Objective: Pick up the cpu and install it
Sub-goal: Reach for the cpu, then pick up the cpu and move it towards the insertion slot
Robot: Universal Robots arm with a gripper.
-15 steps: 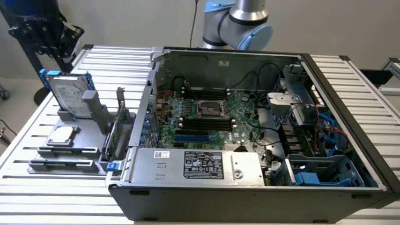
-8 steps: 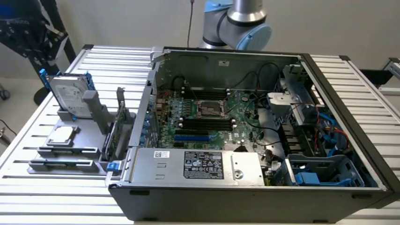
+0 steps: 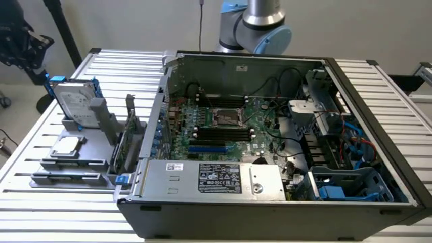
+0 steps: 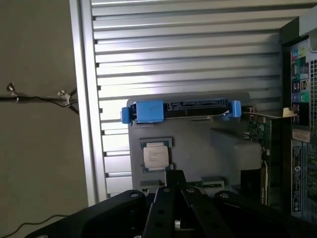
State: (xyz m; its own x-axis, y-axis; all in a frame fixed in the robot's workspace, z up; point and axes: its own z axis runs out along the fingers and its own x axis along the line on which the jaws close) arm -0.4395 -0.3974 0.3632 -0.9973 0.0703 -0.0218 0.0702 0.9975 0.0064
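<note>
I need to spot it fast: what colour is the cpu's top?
Silvery-grey metal; the cpu shows best in the wrist view.

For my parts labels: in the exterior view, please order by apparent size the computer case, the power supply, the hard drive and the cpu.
Largest to smallest:
computer case
power supply, helped by being near the camera
hard drive
cpu, clearly smallest

Open computer case [image 3: 270, 221]; upright hard drive [image 3: 73, 103]
</note>
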